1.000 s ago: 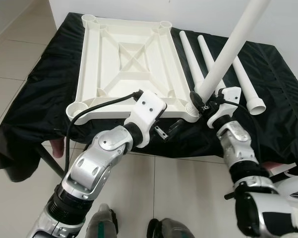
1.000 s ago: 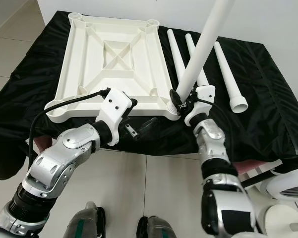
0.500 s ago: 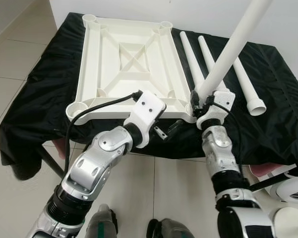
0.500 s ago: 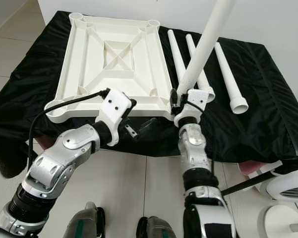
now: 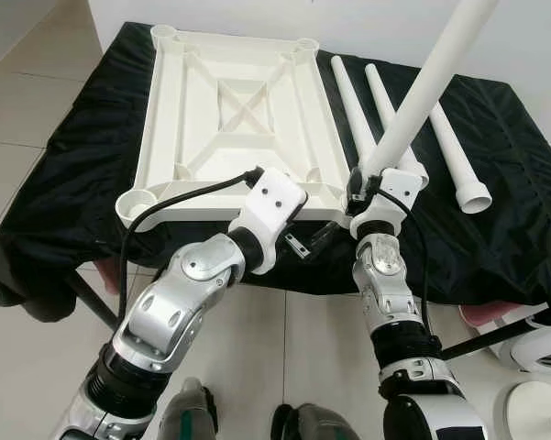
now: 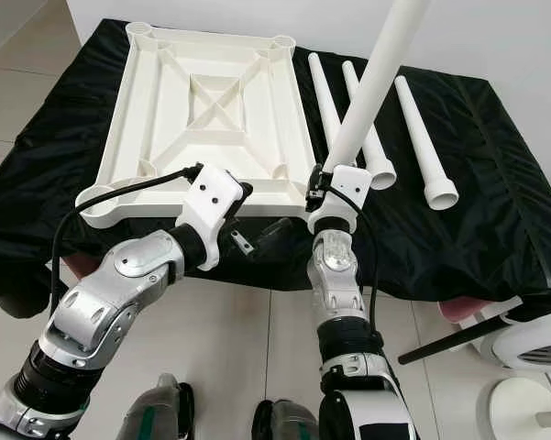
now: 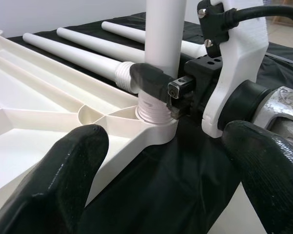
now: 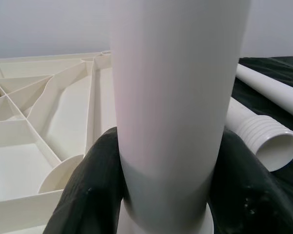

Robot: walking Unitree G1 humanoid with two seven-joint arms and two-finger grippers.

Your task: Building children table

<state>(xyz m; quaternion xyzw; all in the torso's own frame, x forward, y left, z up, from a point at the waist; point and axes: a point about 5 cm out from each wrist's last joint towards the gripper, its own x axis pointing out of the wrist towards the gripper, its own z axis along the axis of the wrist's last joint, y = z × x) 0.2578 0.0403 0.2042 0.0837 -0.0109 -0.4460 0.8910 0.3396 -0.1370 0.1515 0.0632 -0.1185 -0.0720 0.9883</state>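
A white table leg (image 5: 420, 96) stands nearly upright, tilting away to the right, its threaded foot in the near right corner socket of the upturned white tabletop (image 5: 234, 115). The right gripper (image 5: 359, 183) clamps its base, forearm reaching forward. The left gripper (image 5: 314, 238) hovers open beside that corner. Three spare legs (image 5: 445, 137) lie on the black-draped table (image 5: 523, 192).

Tabletop (image 5: 234, 119): cream moulded plastic, smooth, faint sheen, ribbed underside.
Upright leg (image 5: 422, 92): white plastic tube, smooth, satin; ridged thread at its base.
Loose legs (image 6: 413, 137): same white plastic, one end ribbed.
Bench cloth (image 5: 504, 211): black fabric, slight sheen, creased.
Right gripper (image 7: 158, 83): fingers (image 8: 95, 195) of matt black rubbery material, finely textured.
Left gripper (image 5: 312, 240): black fingers, white plastic housing.
Arms (image 5: 179, 307): brushed silver metal.
Floor (image 5: 37, 119): pale glossy tile.
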